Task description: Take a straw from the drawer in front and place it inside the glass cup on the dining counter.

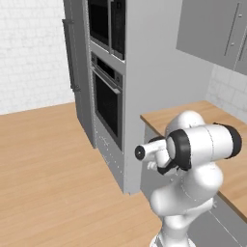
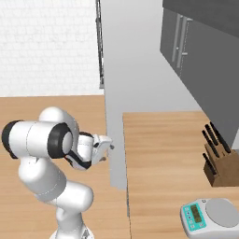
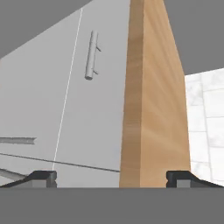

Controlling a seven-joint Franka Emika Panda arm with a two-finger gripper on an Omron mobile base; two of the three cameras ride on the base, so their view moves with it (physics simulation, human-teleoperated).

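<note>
Pincer (image 3: pixel 112 178) jaws stand wide apart with nothing between them; in the hand view the two dark tips sit at the far left and far right, and the rolled picture shows a light grey cabinet front (image 3: pixel 78 100) with a small bar handle (image 3: pixel 91 54) beside the thick wooden edge of the table (image 3: pixel 151 109). Thin seams cross the grey panel, and a second bar handle (image 3: pixel 17 140) shows at the left edge; I cannot tell which panel is the drawer, and all of them look closed. Past the wood edge lies white tiled wall (image 3: pixel 205 122).

From the left base view the arm is folded close over its base, the hand tucked against the table's front corner (image 1: pixel 144 118), next to the tall grey oven column (image 1: pixel 108 87). Open wood floor (image 1: pixel 48 169) spreads to the left.

In the right base view the table top (image 2: pixel 163 154) is bare near the column, with a knife block (image 2: pixel 217 163) and a kitchen scale (image 2: pixel 210 217) close together at the far right side.
</note>
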